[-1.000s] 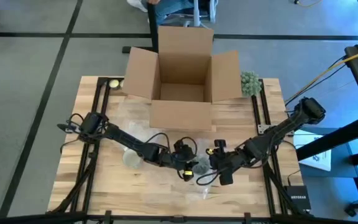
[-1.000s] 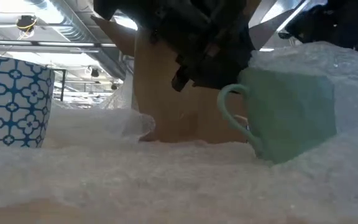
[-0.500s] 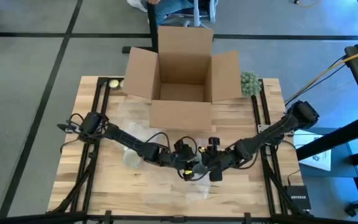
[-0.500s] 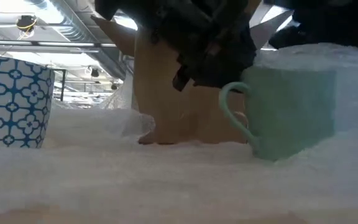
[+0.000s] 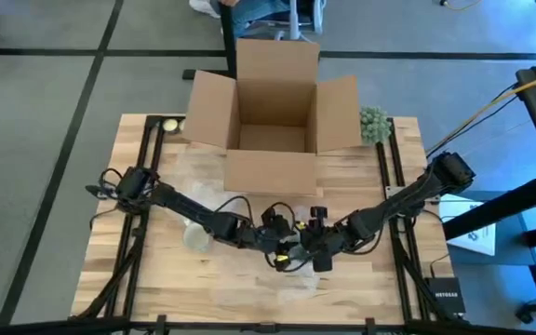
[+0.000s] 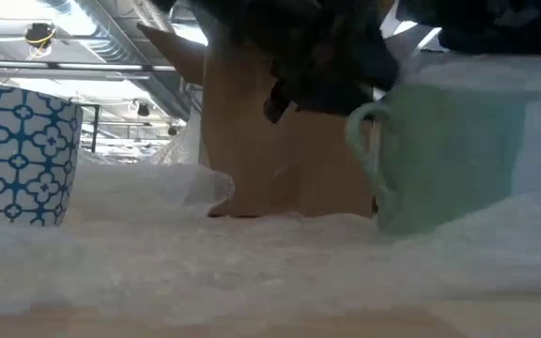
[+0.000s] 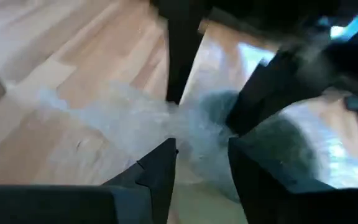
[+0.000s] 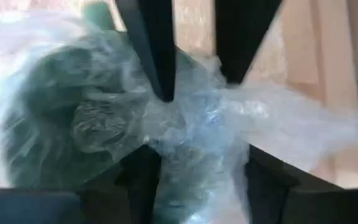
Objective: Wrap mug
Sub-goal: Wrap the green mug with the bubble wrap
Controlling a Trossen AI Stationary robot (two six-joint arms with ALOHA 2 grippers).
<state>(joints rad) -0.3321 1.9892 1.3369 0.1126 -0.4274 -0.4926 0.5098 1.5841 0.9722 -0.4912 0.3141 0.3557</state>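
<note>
A pale green mug point(image 6: 440, 160) stands upright on a sheet of bubble wrap point(image 6: 252, 263) near the table's front middle, its handle point(image 6: 360, 141) uncovered. Wrap lies over its top and the side away from the handle. My right gripper point(image 5: 313, 249) comes at the mug point(image 5: 298, 253) from the table's right, with bunched wrap point(image 8: 197, 137) between its fingers. My left gripper point(image 5: 280, 247) faces it from the left, open. Its fingertips point(image 8: 163, 93) stand at the wrapped mug point(image 8: 67, 118). My right gripper has a crumpled bunch of the bubble wrap point(image 8: 204, 149) between its two fingers, coming in low from the table's right. The wrap runs from the fingers up over the mug. One layer or several, I cannot tell. My left gripper's fingertips point(image 8: 229, 78) reach the wrap beside the mug from the left. Whether they press on it, I cannot tell.
An open cardboard box point(image 5: 273, 112) stands at the table's far middle. A blue patterned cup point(image 6: 17, 150) stands on the table left of the arms point(image 5: 196, 237). A green spiky ball point(image 5: 374, 124) and a yellow ball point(image 5: 169, 125) lie at the far corners.
My right gripper has gone toward the table's left, up to the mug, drawing the bubble wrap with it. The wrap now lies farther over the mug's top and side.
</note>
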